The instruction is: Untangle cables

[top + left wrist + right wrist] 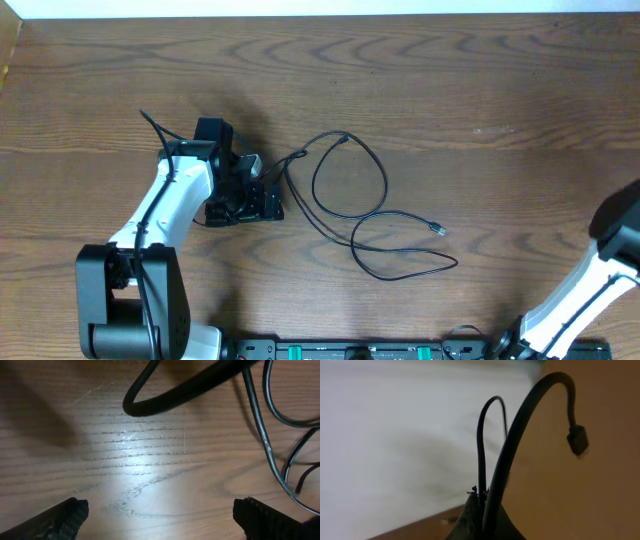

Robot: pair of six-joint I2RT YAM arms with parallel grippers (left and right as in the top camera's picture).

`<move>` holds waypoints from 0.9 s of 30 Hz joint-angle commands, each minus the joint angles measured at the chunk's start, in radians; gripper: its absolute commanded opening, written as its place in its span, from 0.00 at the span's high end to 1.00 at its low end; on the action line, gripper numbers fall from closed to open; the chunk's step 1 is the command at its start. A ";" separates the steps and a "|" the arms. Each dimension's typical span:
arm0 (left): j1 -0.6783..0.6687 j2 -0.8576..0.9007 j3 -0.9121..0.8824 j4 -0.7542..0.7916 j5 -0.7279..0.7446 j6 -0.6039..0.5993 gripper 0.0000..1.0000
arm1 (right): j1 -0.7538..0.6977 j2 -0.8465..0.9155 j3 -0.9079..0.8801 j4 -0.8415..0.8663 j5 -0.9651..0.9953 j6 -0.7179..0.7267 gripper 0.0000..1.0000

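Observation:
A thin black cable (350, 200) lies in loose loops at the table's middle, one small connector (437, 230) at its right end. Its left end runs up to my left gripper (245, 208), which sits low over the wood. In the left wrist view that gripper (160, 517) is open with bare wood between the fingertips (65, 515). A black loop (175, 395) lies ahead of it and thin strands (270, 445) run at the right. My right gripper (482, 510) is raised off the table and shut on a black cable (520, 425), whose plug (577, 440) hangs free.
The white right arm (600, 270) stands at the lower right edge. The white left arm (165, 205) reaches from its black base (130, 300). A dark rail (360, 350) runs along the front edge. A pale wall fills the right wrist view's left.

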 commanded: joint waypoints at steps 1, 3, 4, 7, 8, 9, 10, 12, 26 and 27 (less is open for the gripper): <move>0.002 -0.005 -0.002 -0.002 -0.011 0.007 0.00 | -0.031 0.146 0.028 0.023 0.064 -0.002 0.99; 0.002 -0.005 -0.002 -0.002 -0.010 0.007 0.00 | -0.044 0.209 0.028 0.026 0.073 0.021 0.99; 0.002 -0.005 -0.002 -0.002 -0.010 0.007 0.00 | -0.051 0.242 0.028 0.024 0.074 0.044 0.99; 0.002 -0.005 -0.002 -0.002 -0.011 0.007 0.00 | -0.070 0.326 0.028 0.017 0.078 0.122 0.97; 0.002 -0.005 -0.002 -0.002 -0.011 0.007 0.00 | -0.076 0.349 0.028 0.013 0.087 0.151 0.96; 0.002 -0.005 -0.002 -0.002 -0.011 0.007 0.00 | -0.080 0.367 0.028 0.005 0.101 0.177 0.95; 0.002 -0.005 -0.002 -0.002 -0.011 0.007 0.00 | -0.085 0.378 0.028 -0.005 0.114 0.201 0.94; 0.002 -0.005 -0.002 -0.002 -0.011 0.007 0.00 | -0.094 0.386 0.028 -0.013 0.124 0.232 0.88; 0.002 -0.005 -0.002 -0.002 -0.010 0.007 0.00 | -0.041 0.179 0.171 -0.225 0.096 0.181 0.01; 0.002 -0.005 -0.002 -0.002 -0.011 0.007 0.00 | -0.026 0.143 0.171 -0.253 0.089 0.181 0.01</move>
